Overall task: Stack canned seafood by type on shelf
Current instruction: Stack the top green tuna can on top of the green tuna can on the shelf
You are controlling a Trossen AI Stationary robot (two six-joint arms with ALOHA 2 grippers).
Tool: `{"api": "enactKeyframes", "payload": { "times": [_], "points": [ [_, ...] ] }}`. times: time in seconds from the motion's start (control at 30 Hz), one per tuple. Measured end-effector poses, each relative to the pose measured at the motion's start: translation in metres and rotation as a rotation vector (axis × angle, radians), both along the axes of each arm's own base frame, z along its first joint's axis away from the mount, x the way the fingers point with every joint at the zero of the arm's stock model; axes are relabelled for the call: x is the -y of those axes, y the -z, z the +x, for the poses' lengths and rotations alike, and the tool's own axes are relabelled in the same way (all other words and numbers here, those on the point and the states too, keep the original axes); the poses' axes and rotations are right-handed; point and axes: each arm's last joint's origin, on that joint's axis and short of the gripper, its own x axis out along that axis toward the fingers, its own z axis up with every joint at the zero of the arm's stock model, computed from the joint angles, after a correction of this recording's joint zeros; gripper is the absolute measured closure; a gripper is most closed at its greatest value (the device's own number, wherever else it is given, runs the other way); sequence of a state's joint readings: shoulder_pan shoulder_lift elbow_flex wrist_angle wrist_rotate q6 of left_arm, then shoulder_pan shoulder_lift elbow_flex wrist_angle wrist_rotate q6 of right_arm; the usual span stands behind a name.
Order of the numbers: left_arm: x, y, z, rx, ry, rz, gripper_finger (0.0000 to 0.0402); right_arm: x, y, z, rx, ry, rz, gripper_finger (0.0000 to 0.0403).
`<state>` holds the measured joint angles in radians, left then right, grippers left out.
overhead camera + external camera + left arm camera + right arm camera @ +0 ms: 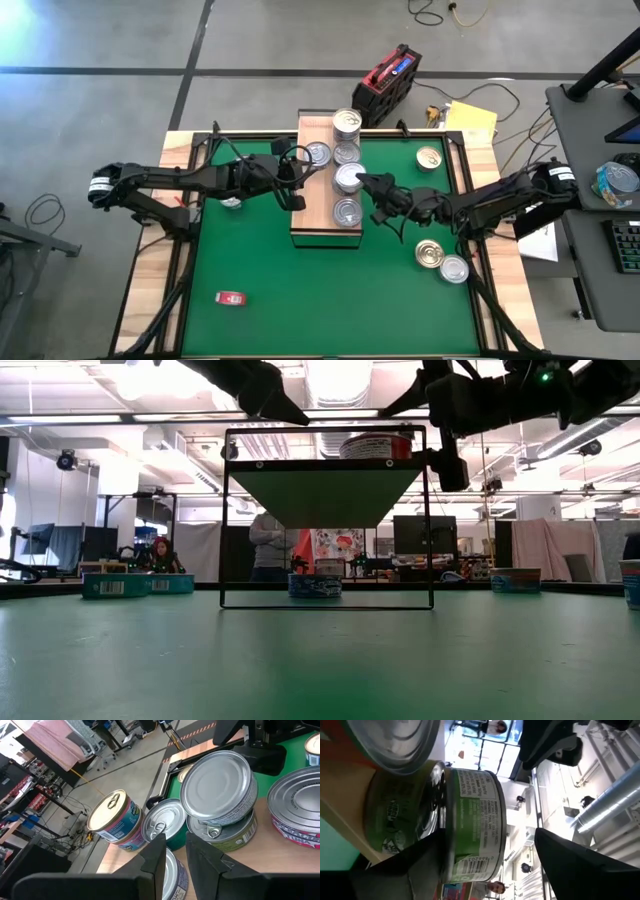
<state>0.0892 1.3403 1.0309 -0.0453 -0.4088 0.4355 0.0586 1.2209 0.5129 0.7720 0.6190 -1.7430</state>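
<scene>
My right end effector [366, 181], fingers spread, straddles the tilted green-label can [349, 177] mid-frame on the shelf [304, 214]; a brush while withdrawing could topple it.

Both my arms are dark, nearly black, built of slim jointed segments with rounded housings at the joints, and each carries a white band with small dark markings near its outer end. Thin black cables loop loosely along the links of both arms, most plainly beside my left arm's forward section and under my right arm. My left gripper [175, 857] ends in two matte black, flat-sided fingers with angular, tapered tips, and my right gripper [492, 865] shows the same dull black finish on broad wedge-shaped fingers, with no screws or labels I can make out.
</scene>
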Motion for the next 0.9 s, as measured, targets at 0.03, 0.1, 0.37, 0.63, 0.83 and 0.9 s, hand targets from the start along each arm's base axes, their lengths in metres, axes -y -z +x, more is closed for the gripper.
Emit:
{"api": "enactKeyframes", "payload": {
  "times": [0.03, 0.1, 0.37, 0.63, 0.83, 0.9],
  "points": [
    [0.0, 0.0, 0.0, 0.0, 0.0, 0.0, 0.0341, 0.0, 0.0, 0.001, -0.012, 0.01, -0.001, 0.0106],
    [0.0, 0.001, 0.0, -0.003, 0.0, 0.0, 0.0341, 0.0, -0.001, 0.002, -0.042, 0.025, -0.003, 0.0101],
    [0.0, 0.004, -0.001, -0.011, 0.0, -0.001, 0.0341, 0.001, -0.004, 0.006, -0.091, 0.038, -0.006, 0.0086],
    [0.0, 0.004, -0.001, -0.011, 0.0, -0.001, 0.0341, 0.0, -0.011, 0.009, -0.069, 0.037, -0.006, 0.0076],
    [0.0, 0.004, -0.001, -0.011, 0.0, -0.001, 0.0341, 0.0, -0.01, 0.01, -0.108, 0.037, -0.009, 0.0081],
    [0.0, 0.004, -0.001, -0.011, 0.0, -0.001, 0.0341, 0.0, -0.01, 0.01, -0.111, 0.037, -0.011, 0.0084]
  ]
}}
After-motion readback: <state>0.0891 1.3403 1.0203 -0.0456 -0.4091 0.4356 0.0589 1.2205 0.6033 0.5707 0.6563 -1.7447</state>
